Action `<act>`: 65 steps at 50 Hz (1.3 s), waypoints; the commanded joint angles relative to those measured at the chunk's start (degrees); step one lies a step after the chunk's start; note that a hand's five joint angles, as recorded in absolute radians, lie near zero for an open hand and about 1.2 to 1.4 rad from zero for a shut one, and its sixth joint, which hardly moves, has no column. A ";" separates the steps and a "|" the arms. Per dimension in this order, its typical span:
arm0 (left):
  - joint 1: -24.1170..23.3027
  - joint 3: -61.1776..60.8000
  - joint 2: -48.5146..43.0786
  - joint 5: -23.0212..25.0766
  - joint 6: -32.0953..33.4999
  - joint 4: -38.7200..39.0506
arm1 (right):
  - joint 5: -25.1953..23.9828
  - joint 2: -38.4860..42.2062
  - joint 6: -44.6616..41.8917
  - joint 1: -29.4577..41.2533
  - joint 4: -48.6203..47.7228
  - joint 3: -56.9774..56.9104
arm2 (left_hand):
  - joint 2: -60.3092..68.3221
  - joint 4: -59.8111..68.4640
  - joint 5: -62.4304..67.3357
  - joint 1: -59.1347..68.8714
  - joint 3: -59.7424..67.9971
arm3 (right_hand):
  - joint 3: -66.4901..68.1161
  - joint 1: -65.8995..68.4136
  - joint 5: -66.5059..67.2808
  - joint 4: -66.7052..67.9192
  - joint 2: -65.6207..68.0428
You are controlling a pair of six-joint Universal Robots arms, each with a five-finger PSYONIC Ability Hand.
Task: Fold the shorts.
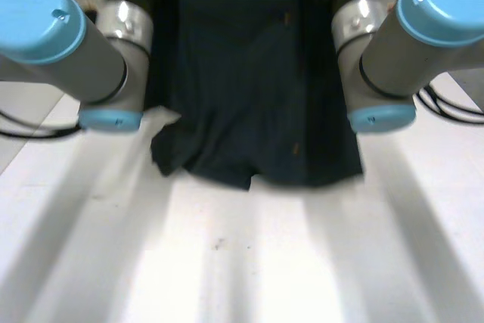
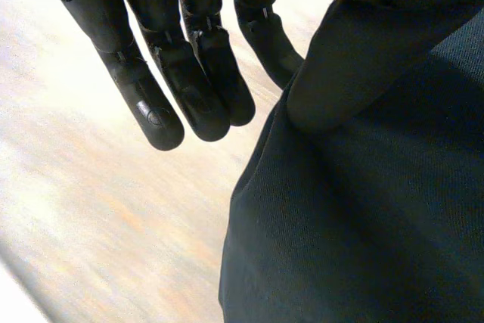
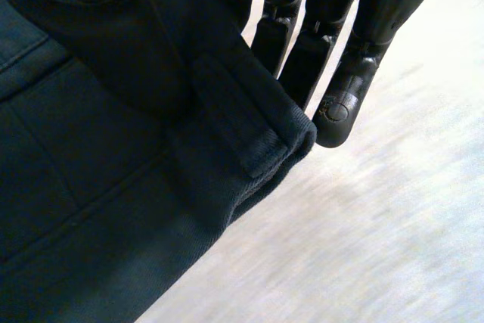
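Shorts, dark navy, hang as a sheet from the upper middle of the head view down to the centre. Their leg hems trail on the white tabletop, the lower-left one rumpled. Holding the waistband end up this way lets the cloth hang smooth, which I judge sets up a fold over the legs.

The right robot hand is clamped on a waistband corner. Its thumb lies on the cloth and its straight fingers back it from behind.

The left robot hand has its fingers straight and mostly bare. The edge of the shorts appears pinched between its thumb and the nearest finger, a thinner hold that could slip.

Both arms frame the garment at the upper corners, which spreads it to full width.
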 commanded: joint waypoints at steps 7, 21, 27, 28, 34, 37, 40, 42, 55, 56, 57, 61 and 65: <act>0.83 -12.18 9.47 0.94 -1.16 18.32 | -0.75 -6.25 2.08 -0.54 -16.29 7.16 | 11.57 11.29 14.63 15.16 11.72 | 12.31 23.42 13.57 11.72 13.16; 0.31 -31.53 8.16 -0.38 -2.48 5.41 | -3.64 2.43 2.88 -0.80 5.15 17.88 | 11.57 11.29 14.63 15.16 11.72 | 12.31 23.42 13.57 11.72 13.16; -2.58 -34.96 0.60 -2.65 -6.26 -10.22 | -4.09 6.23 2.00 -0.54 11.13 23.86 | 11.57 11.29 14.63 15.16 11.72 | 12.31 23.42 13.57 11.72 13.16; -3.12 -35.14 0.59 -3.36 -6.61 -11.82 | -4.09 6.05 2.18 -0.54 11.58 24.66 | 11.57 11.29 14.63 15.16 11.72 | 12.31 23.42 13.57 11.72 13.16; -4.35 -38.03 4.10 -7.05 -7.06 -19.74 | -4.26 0.26 2.35 -0.89 12.46 33.09 | 11.57 11.29 14.63 15.16 11.72 | 12.31 23.42 13.57 11.72 13.16; -4.88 -40.67 7.88 -7.59 -7.06 -21.85 | -4.44 -6.41 2.62 -1.06 12.11 39.42 | 11.57 11.29 14.63 15.16 11.72 | 12.31 23.42 13.57 11.72 13.16; -5.58 -43.66 11.66 -7.50 -7.06 -22.47 | -5.49 -11.34 2.62 -1.24 11.85 45.31 | 11.57 11.29 14.63 15.16 11.72 | 12.31 23.42 13.57 11.72 13.16; -5.58 -45.41 13.50 -7.41 -7.06 -22.21 | -6.11 -12.84 2.62 -1.50 11.85 47.94 | 11.57 11.29 14.63 15.16 11.72 | 12.31 23.42 13.57 11.72 13.16; 0.30 -54.38 17.38 -3.02 -13.29 -15.52 | -8.40 -13.90 3.41 -7.74 8.68 57.45 | -35.17 -35.45 -32.11 -31.58 -35.02 | 12.31 23.42 13.57 11.72 13.16; 0.65 -54.91 17.55 -2.41 -13.99 -15.52 | -8.40 -13.55 3.93 -8.09 8.60 57.36 | -35.17 -35.45 -32.11 -31.58 -35.02 | 12.31 23.42 13.57 11.72 13.16; 1.27 -56.05 18.34 -0.92 -15.48 -15.61 | -8.48 -13.20 5.24 -8.62 8.68 57.19 | -35.17 -35.45 -32.11 -31.58 -35.02 | 12.31 23.42 13.57 11.72 13.16; 3.63 -58.51 20.10 2.86 -18.12 -15.61 | -9.88 -13.11 9.89 -8.97 8.60 56.92 | -35.01 -35.28 -31.95 -31.42 -34.86 | 12.31 23.42 13.57 11.72 13.16; 5.05 -61.32 22.38 6.64 -18.74 -15.61 | -11.64 -13.37 13.68 -9.15 8.95 56.66 | -35.01 -35.28 -31.95 -31.42 -34.85 | 12.31 23.42 13.57 11.72 13.16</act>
